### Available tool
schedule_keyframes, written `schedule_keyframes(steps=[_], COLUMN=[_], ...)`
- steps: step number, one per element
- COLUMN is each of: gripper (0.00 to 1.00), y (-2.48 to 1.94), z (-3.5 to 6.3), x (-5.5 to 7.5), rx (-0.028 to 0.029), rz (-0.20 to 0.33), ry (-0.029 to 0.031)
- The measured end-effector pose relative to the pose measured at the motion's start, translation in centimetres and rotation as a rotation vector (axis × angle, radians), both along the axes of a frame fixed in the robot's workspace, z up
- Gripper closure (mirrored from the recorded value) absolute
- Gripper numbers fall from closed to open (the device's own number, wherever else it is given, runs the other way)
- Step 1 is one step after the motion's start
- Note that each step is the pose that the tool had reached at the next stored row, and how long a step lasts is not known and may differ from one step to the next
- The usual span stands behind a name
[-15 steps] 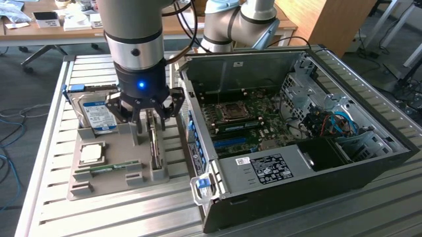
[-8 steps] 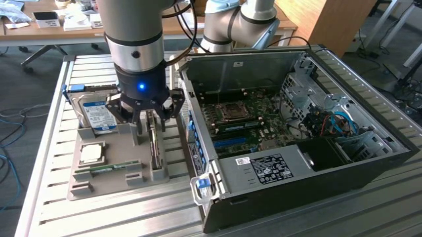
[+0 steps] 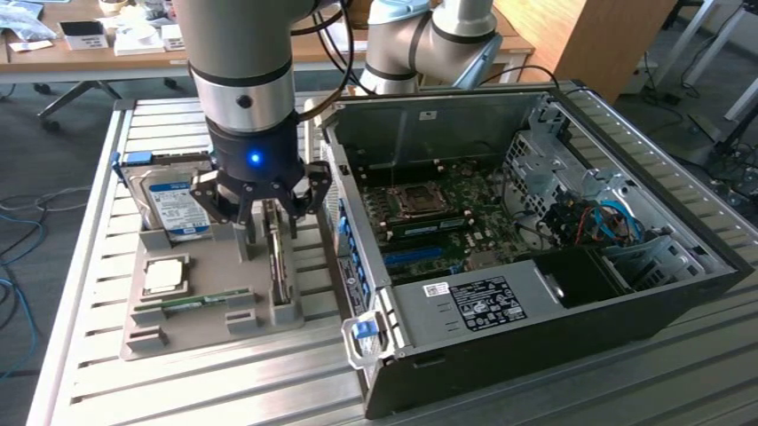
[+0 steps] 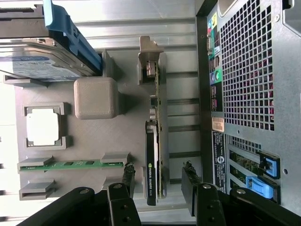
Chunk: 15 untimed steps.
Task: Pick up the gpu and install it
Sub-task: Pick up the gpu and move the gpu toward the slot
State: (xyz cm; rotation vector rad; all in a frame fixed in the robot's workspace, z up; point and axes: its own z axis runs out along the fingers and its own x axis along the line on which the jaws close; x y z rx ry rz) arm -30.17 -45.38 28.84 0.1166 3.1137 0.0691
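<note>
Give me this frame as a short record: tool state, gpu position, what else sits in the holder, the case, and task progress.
tool: open, one finger on each side of the gpu, gaps visible on both sides
gpu: standing on edge in the gray holder, not lifted
also in holder: hard drive, processor chip, memory stick
computer case: beside the holder, side open, motherboard exposed
progress: gpu not yet picked up or installed

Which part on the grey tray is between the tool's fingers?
The thin black graphics card standing on edge; the open tool straddles it. The blue-labelled silver hard drive, square silver processor and narrow green memory stick sit off to the side.
</note>
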Motion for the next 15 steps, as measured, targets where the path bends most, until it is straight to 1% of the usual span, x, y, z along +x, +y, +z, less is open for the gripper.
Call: schedule_keyframes(steps=[15], gripper=[0.47], y=[0.0], z=[-0.19], x=[0.0], rx=[0.0002], rz=[0.0], ry=[-0.0002])
